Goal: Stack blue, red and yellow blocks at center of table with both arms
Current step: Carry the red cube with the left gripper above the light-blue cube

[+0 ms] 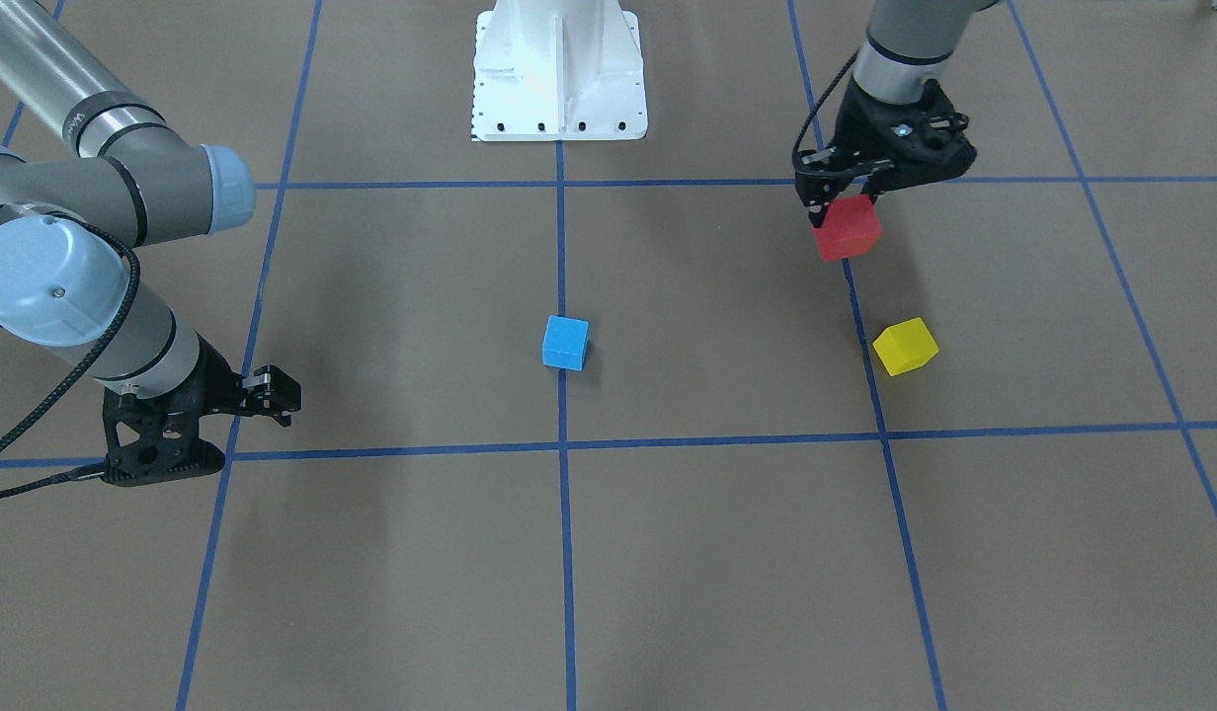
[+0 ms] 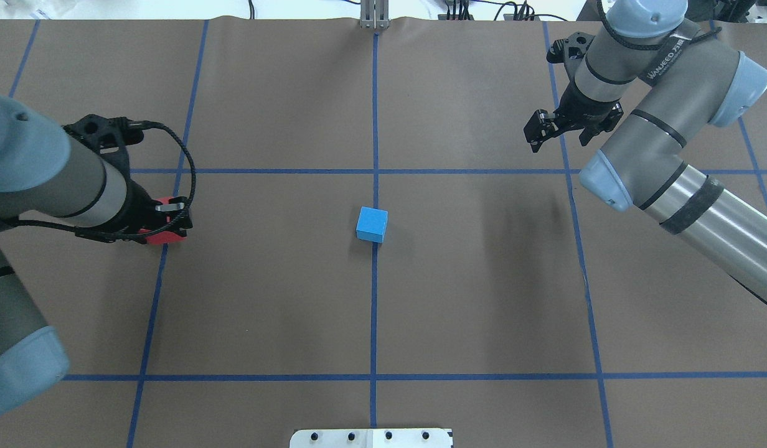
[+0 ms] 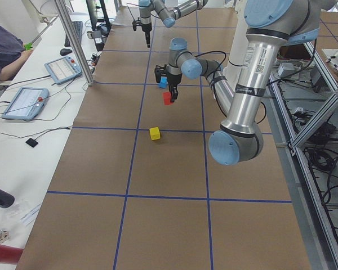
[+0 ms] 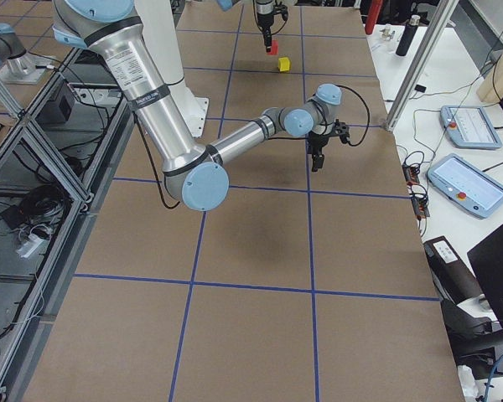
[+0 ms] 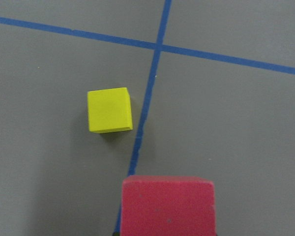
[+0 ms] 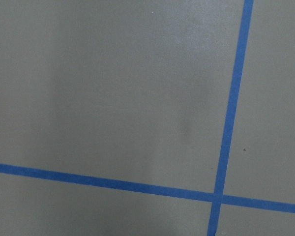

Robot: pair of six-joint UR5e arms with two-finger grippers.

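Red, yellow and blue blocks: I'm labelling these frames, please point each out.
red block (image 1: 848, 229): front-facing view, middle of its visible face.
yellow block (image 1: 905, 347): front-facing view, centre of the cube.
blue block (image 2: 371, 223): overhead view, top face.

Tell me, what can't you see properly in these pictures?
The yellow block: missing from the overhead view, hidden under the left arm.
The red block: overhead, mostly covered by the left gripper.
The blue block: tiny in the exterior left view, partly behind that gripper.
Right wrist view: only table and tape, no blocks.
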